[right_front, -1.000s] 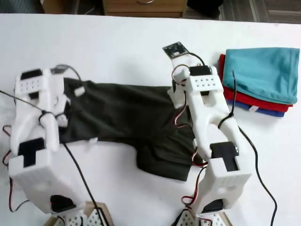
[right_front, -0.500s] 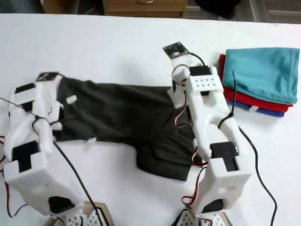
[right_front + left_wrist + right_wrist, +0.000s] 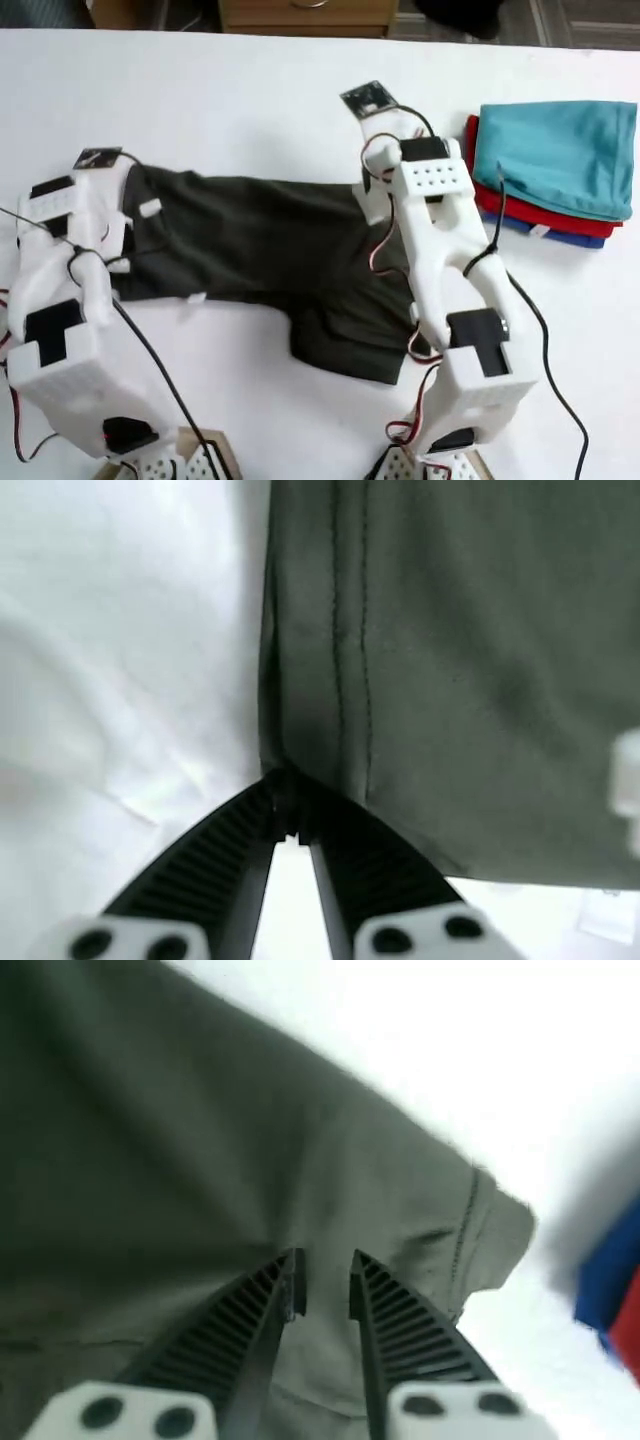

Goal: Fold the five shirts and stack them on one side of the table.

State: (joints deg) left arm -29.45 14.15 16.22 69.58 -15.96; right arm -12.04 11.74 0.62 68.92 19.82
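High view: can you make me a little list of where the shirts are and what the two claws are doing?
dark shirt: spread out on the table between the two arms, not on the stack
left gripper: shut on the dark shirt's hem corner
right gripper: fingers a little apart, over the dark shirt's other end
folded stack: teal on top, then red, then blue, beside the right arm
shirts that can be counted: four

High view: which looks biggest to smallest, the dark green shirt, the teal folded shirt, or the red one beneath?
1. Spread-out dark green fabric shirt
2. Folded teal fabric shirt
3. Folded red fabric shirt, mostly covered, only its edge showing
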